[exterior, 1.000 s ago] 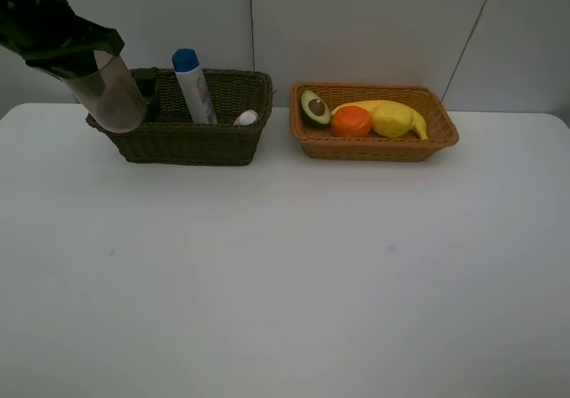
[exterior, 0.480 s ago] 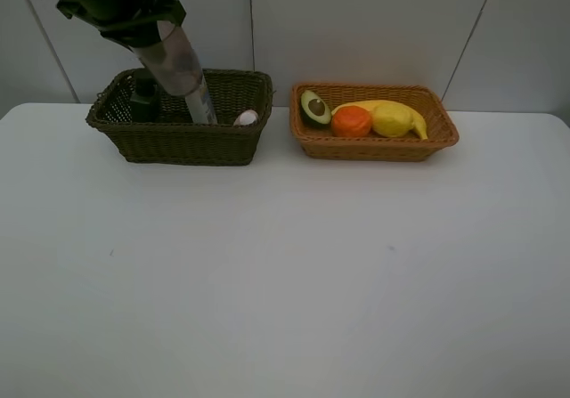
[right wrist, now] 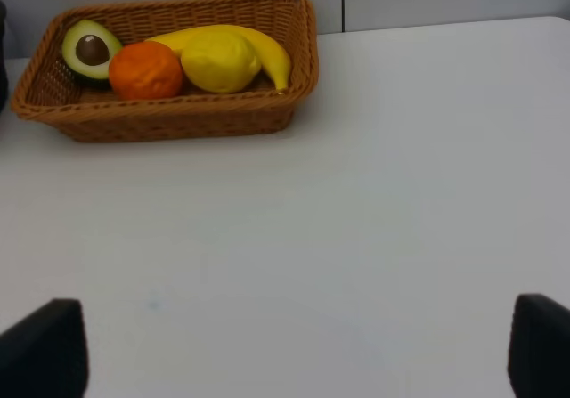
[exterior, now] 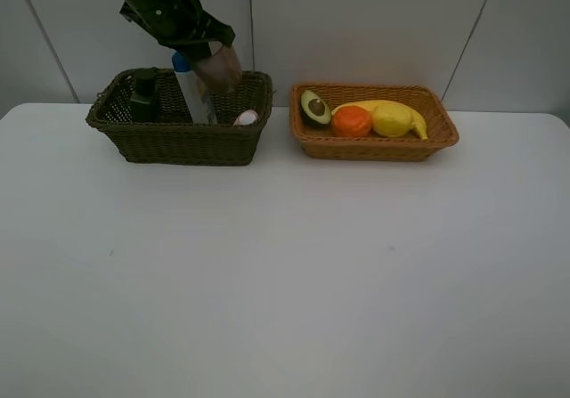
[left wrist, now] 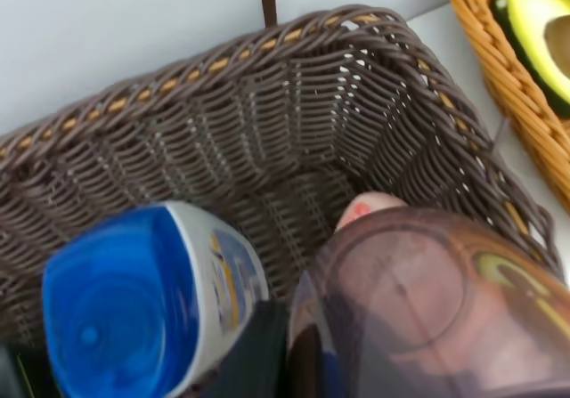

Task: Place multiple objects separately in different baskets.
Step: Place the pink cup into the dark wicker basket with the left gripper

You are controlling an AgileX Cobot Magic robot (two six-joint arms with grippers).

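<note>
The left pincer (exterior: 216, 67), clamped on a translucent mauve cup (left wrist: 427, 304), hangs over the right end of the dark olive-brown basket (exterior: 181, 142), beside the white blue-capped bottle (exterior: 193, 86) and above the pink white-capped bottle (exterior: 246, 117). Released from here, the cup could strike either bottle, tip the upright one, or catch the wicker rim and roll onto the white surface (exterior: 285, 264). The right pincer (right wrist: 285, 349) waits wide open, well clear of the orange-tan basket (right wrist: 169, 117) of fruit.

No legible text; the label print on the white blue-capped plastic bottle (left wrist: 218, 264) is too blurred to read.
</note>
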